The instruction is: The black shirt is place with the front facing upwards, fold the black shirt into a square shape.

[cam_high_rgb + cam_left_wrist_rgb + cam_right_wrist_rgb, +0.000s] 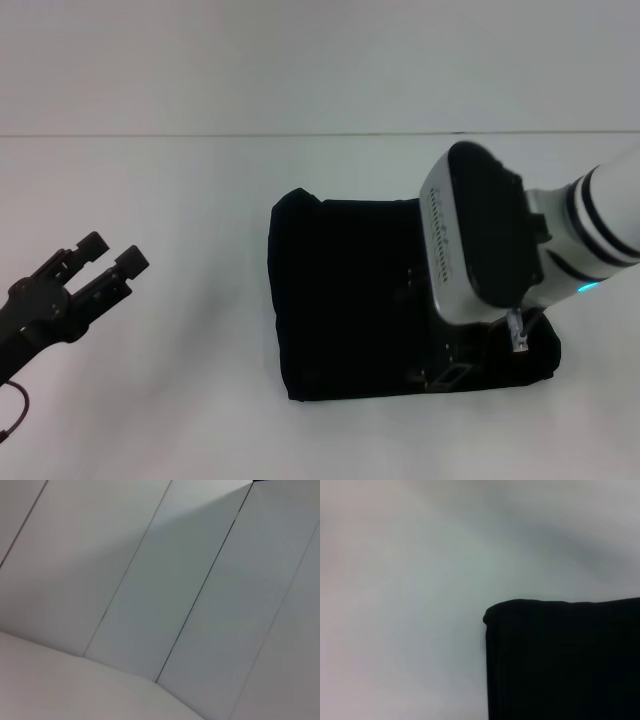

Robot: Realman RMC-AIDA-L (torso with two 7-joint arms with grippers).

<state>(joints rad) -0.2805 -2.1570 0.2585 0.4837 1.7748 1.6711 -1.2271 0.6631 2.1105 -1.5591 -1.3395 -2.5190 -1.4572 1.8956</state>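
Observation:
The black shirt (345, 295) lies on the white table as a folded, roughly square bundle, with no lettering showing. My right arm reaches in from the right. Its white wrist housing (480, 240) covers the bundle's right part, and my right gripper (435, 345) is dark against the cloth there. The right wrist view shows one rounded corner of the black shirt (560, 660) against the table. Well apart from the shirt, my left gripper (112, 251) hovers over the table at the left, open with nothing between its fingers.
The white table (180, 400) extends around the shirt to a pale back wall (300, 60). The left wrist view shows only grey wall panels (165, 580) and a strip of table (60, 685).

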